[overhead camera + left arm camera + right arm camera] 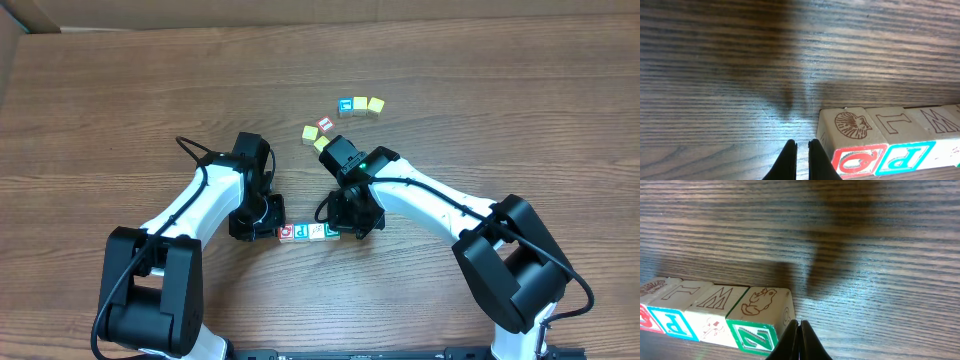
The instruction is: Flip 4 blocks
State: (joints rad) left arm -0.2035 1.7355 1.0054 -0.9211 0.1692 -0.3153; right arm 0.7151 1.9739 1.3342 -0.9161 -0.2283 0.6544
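Left jaws together, just beside the Q block (pixel 860 161) at the row's left end. P block (pixel 904 156), pale block (pixel 715 327) and Z block (pixel 754 336) touch in line on the worktop (pixel 450 60). Right jaws together beside Z. Judgement: press both ends evenly, roll as one.

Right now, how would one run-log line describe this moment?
blocks: four in one row | left gripper: shut, beside Q block | right gripper: shut, beside Z block | held: nothing
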